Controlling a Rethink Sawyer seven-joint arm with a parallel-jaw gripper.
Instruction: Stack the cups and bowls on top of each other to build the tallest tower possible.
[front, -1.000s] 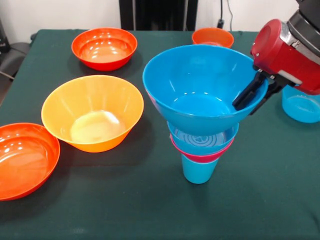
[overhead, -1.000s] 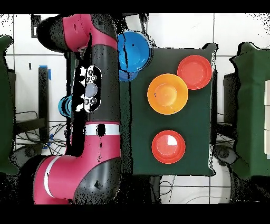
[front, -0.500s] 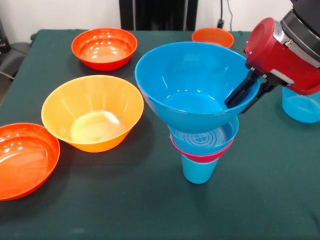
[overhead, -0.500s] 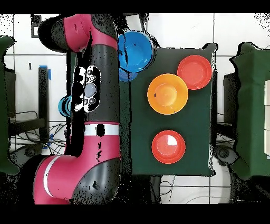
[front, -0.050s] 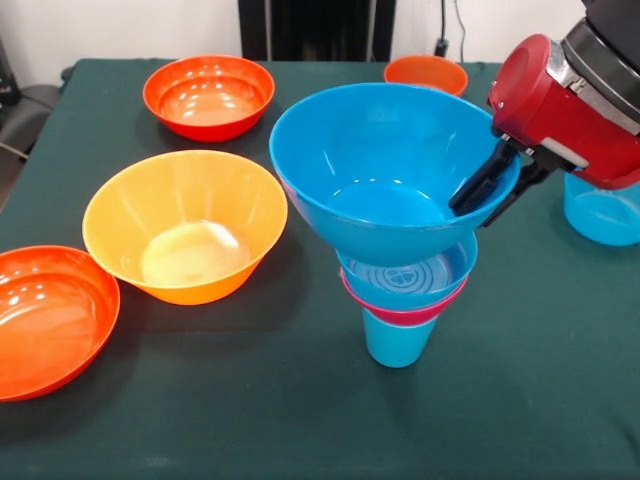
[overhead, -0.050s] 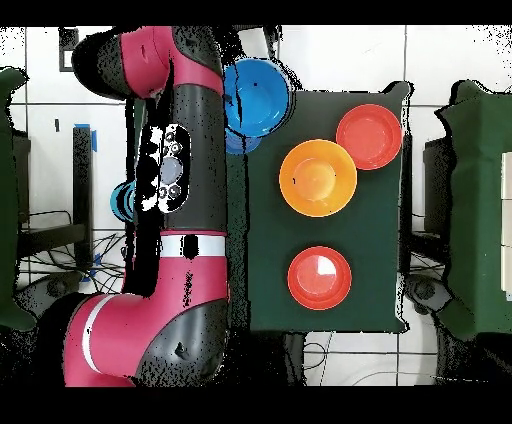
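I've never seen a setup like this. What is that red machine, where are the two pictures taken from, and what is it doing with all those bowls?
The red machine is a robot arm. One picture faces it across a green table; the other looks straight down from above. Its black tool pinches the rim of a big blue bowl, one finger inside and one outside, over a stack: a blue cup, a pink bowl and a small blue bowl. Around it lie a yellow-orange bowl, two red-orange bowls, a small orange bowl and another blue container at the right edge.
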